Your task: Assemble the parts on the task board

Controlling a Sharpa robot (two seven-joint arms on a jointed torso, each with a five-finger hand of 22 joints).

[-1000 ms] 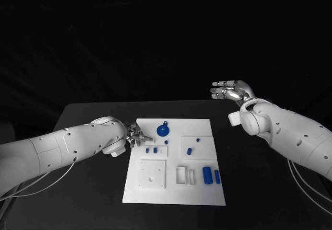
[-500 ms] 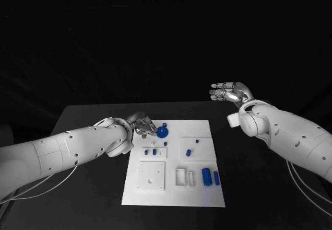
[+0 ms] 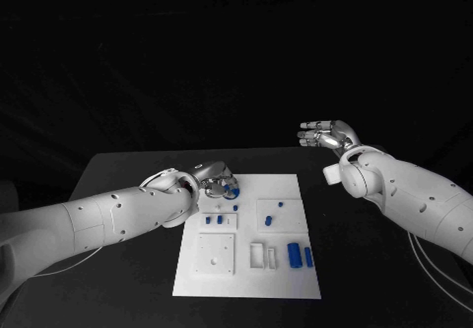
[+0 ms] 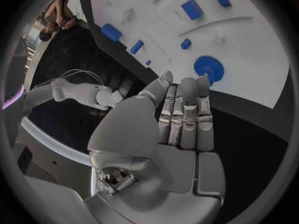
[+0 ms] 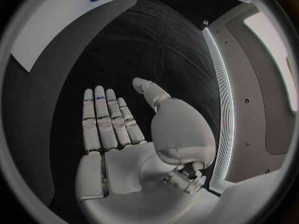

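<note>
Task board (image 3: 286, 277) sits mid table (image 3: 128, 171). On board: gear part (image 3: 230, 189) at 11 o'clock corner, left hand (image 3: 214, 179) right over/beside it. Two small upright parts (image 3: 213, 220) at 9 o'clock from board ctr, single part (image 3: 269, 219) just right of ctr, tiny part (image 3: 281, 203) above it at 12. Square plate (image 3: 218, 253) at 7 o'clock, slotted block (image 3: 264, 253) at 6, two long parts (image 3: 299, 255) side by side at 5. Right hand (image 3: 326, 134) off board at 2 o'clock, beyond table's far edge, well apart from parts.
</note>
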